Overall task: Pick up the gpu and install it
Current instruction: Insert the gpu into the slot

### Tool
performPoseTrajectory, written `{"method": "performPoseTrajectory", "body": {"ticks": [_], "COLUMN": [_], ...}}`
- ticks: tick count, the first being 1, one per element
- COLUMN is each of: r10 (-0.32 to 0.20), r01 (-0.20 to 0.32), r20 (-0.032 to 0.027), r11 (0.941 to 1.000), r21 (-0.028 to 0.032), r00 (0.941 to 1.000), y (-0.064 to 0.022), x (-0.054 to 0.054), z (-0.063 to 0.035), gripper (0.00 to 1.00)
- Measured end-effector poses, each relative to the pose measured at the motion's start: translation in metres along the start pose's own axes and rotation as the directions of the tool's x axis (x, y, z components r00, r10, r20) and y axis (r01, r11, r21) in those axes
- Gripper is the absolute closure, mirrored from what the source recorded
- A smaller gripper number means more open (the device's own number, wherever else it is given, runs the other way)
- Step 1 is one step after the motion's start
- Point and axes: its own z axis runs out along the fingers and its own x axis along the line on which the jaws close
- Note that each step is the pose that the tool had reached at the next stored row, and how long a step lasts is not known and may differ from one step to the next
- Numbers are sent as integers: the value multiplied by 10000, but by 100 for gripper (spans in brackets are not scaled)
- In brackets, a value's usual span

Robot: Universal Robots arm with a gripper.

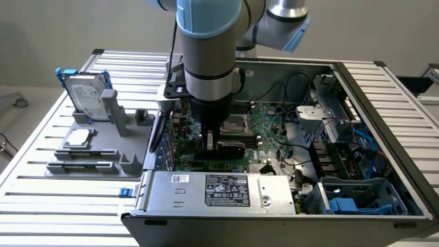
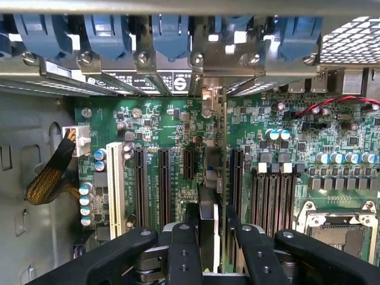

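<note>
In the wrist view the gpu is seen edge-on, a thin dark card standing on the green motherboard between two black expansion slots. Its silver bracket end reaches the case's rear wall under the blue clips. My gripper is shut on the card, one black finger on each side. In the exterior view the gripper is down inside the open computer case, with the gpu low over the board. Whether the card is seated in its slot I cannot tell.
A silver hard drive with a blue frame stands on the grey holder at the exterior view's left. The power supply fills the left half of the case's near side. A white slot, a braided cable and the CPU socket flank the card.
</note>
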Motion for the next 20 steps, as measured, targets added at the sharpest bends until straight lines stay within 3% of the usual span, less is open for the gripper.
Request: {"method": "performPoseTrajectory", "body": {"ticks": [13,14,16,17,20], "r10": [-91,-86,-97,-102,-103], "r01": [91,86,97,102,103], "r20": [10,32,16,10,13], "r11": [10000,10000,10000,9999,9999], "r21": [-1,-7,-5,-9,-8], "r00": [10000,10000,10000,9999,9999], "y": [1,7,3,1,-1], "x": [-1,-2,-2,-1,-3], "z": [11,18,10,0,-49], "gripper": [72,71,66,58,58]}}
